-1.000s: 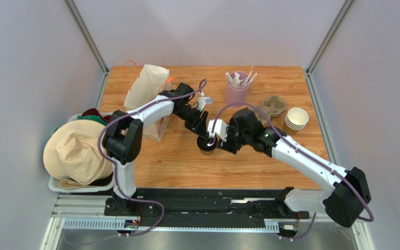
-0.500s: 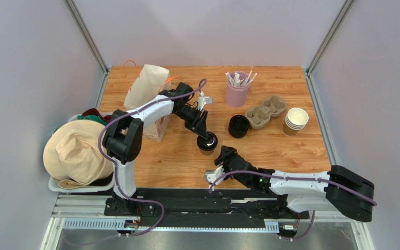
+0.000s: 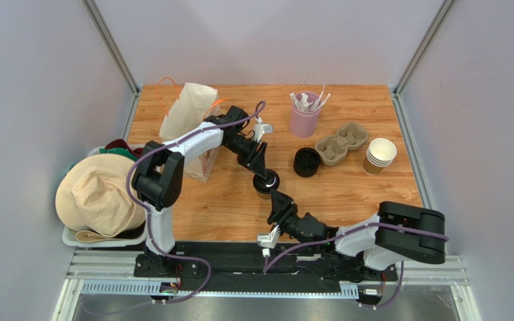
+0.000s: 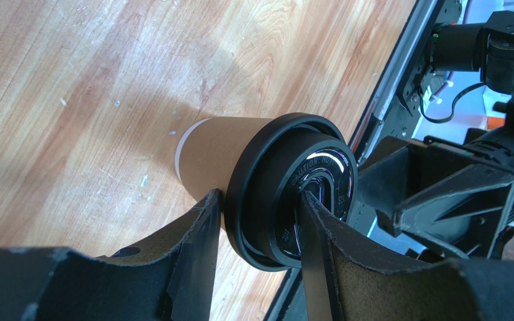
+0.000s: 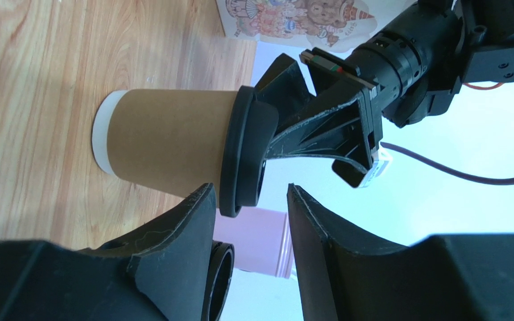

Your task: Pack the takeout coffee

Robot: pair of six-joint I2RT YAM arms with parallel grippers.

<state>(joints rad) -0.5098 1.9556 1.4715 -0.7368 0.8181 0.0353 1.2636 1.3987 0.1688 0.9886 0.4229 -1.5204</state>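
Note:
The takeout coffee (image 3: 265, 187), a kraft-brown cup with a black lid, stands on the wooden table near the middle. My left gripper (image 3: 261, 172) reaches down on it from behind. In the left wrist view (image 4: 260, 200) its fingers pinch the lid's rim, one beside the cup (image 4: 219, 150) and one on the lid's top. My right gripper (image 3: 276, 200) is just in front of the cup, apart from it, open and empty. In the right wrist view (image 5: 251, 199) the cup (image 5: 166, 144) shows between its fingertips, with the left gripper on the lid. The paper bag (image 3: 187, 114) stands at the back left.
A pink cup of white sticks (image 3: 304, 115) stands at the back, and shows in the right wrist view (image 5: 253, 244). A stack of black lids (image 3: 306, 162), a pulp cup carrier (image 3: 340, 142) and nested brown cups (image 3: 379, 155) stand at the right. A bin of cloths (image 3: 99, 197) is off the left edge.
My right gripper shifted a little and came down just in front of the cup. My left gripper stayed on the lid.

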